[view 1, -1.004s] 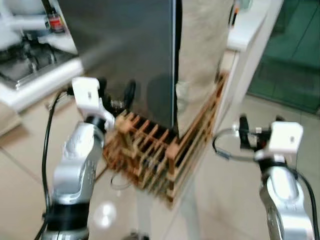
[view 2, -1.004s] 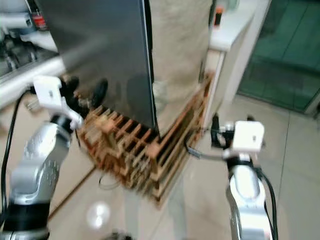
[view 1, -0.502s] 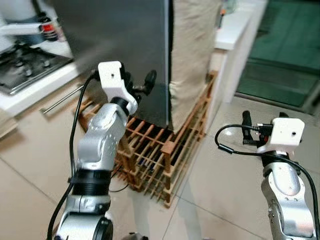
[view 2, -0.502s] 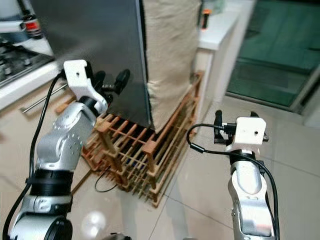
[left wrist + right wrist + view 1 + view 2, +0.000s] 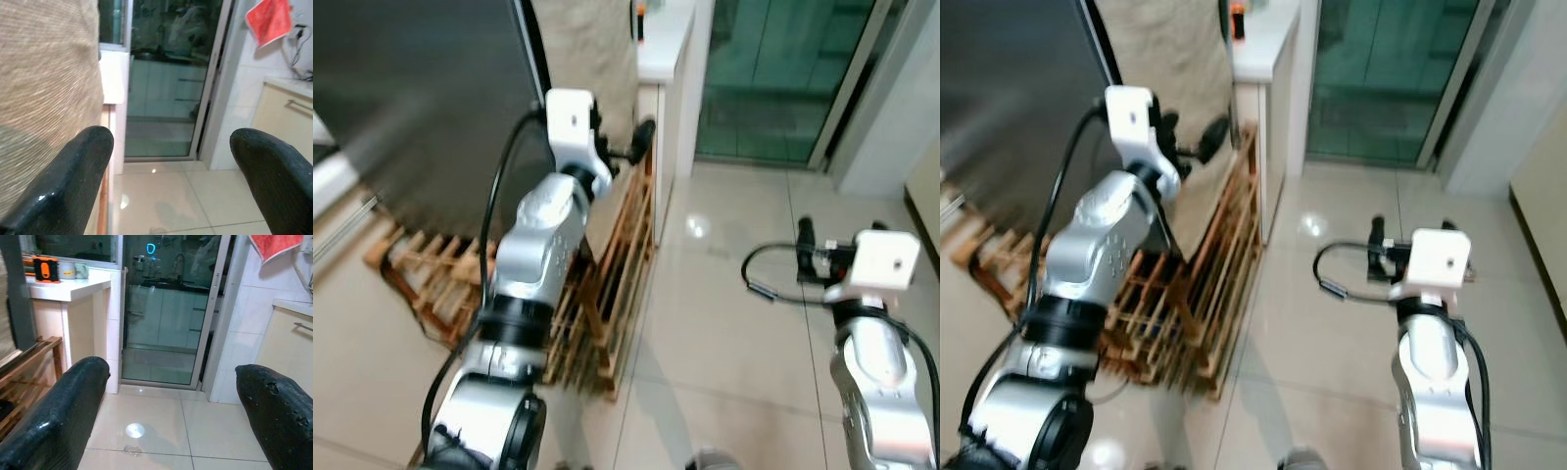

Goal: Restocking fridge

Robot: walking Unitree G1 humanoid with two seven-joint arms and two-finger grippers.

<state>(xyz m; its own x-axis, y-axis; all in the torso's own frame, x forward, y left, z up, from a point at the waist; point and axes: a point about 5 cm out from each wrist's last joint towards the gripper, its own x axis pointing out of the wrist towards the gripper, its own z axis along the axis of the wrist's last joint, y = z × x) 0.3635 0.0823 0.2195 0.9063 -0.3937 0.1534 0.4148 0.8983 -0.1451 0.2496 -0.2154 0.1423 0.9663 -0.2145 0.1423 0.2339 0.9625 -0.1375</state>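
Note:
The fridge (image 5: 421,88) is a tall dark cabinet at the left. Its side is covered with beige cloth (image 5: 587,49), and it stands on a wooden slatted rack (image 5: 612,284). My left gripper (image 5: 622,147) is raised in front of the cloth-covered corner, open, with nothing between its fingers (image 5: 73,181). My right gripper (image 5: 840,233) is held out over the tiled floor at the right. It is well clear of the fridge and also open and empty. No item for stocking can be made out.
A white counter (image 5: 666,39) with an orange object (image 5: 46,268) on it stands just behind the fridge. Beyond it is a glass sliding door (image 5: 773,78). Glossy tiled floor (image 5: 724,323) stretches to the right. A red cloth (image 5: 269,19) hangs on the far wall.
The view has swung to the right, so the fridge now sits at the left and the glass door shows. My left arm has moved towards the cloth-covered side.

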